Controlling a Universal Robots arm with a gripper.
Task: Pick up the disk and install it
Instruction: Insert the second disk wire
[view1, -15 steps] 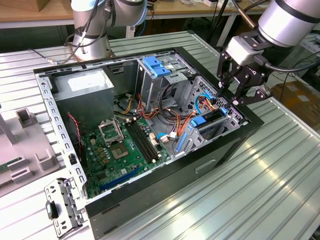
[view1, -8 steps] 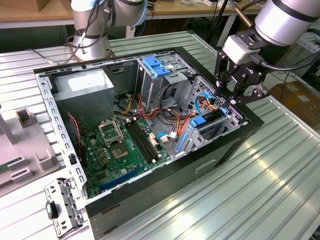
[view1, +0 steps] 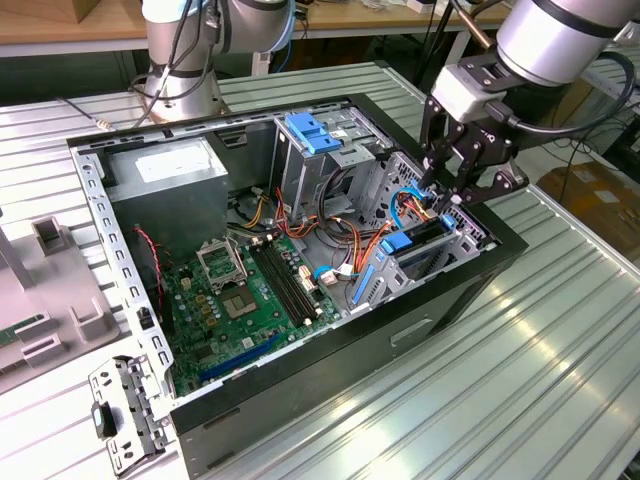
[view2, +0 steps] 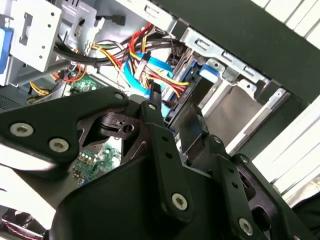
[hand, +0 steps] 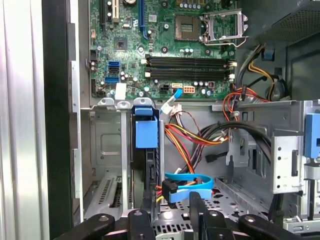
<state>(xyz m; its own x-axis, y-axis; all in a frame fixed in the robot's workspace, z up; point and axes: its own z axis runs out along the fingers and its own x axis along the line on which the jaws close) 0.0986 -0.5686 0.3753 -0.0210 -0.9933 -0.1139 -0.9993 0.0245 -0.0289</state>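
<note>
Disk (view1: 418, 238) stands on edge in the lower drive cage (view1: 445, 262), blue carrier outward. Gripper (view1: 447, 196) just above; jaws part open. Judged heavy, rigid, shock-sensitive: hold by carrier edges.

You see a green circuit board (view1: 245, 300) inside a black computer case (view1: 330, 375) on a silvery ribbed table (view1: 520, 370). The disk (hand: 146, 132) shows its bright blue edge. Cables (hand: 192, 137) run red, orange, yellow and black. The gripper (view1: 462, 185) is black.
</note>
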